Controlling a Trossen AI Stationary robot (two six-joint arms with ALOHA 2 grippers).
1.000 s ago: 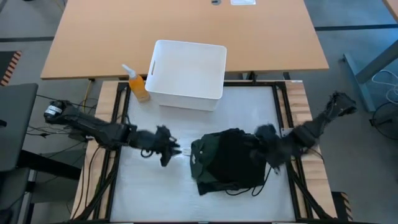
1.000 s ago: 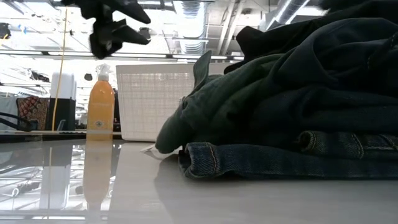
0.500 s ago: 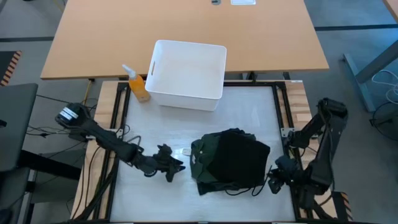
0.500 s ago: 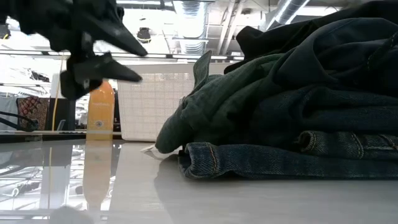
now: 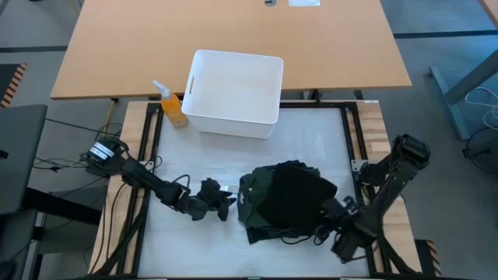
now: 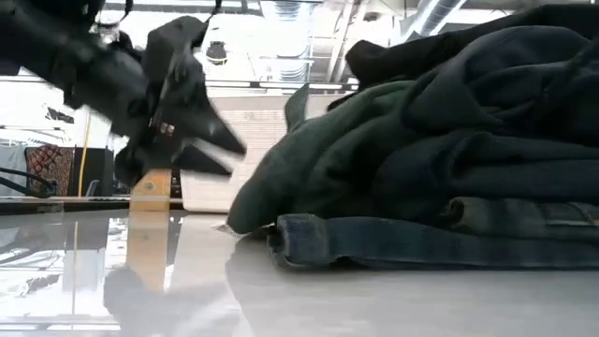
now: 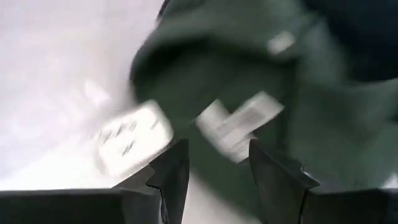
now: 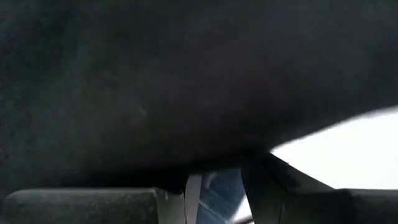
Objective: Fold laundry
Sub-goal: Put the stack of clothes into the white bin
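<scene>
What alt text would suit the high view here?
A pile of dark folded laundry lies on the white table, with the left end effector open beside its left edge and the right end effector at its lower right corner. A white bin and orange bottle stand behind.

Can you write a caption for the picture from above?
Both grippers, left and right, close in on the pile of dark laundry.

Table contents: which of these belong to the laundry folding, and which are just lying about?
Part of the job: pile of dark garments, green shirt, denim trousers.
Lying about: white plastic bin, orange spray bottle.
</scene>
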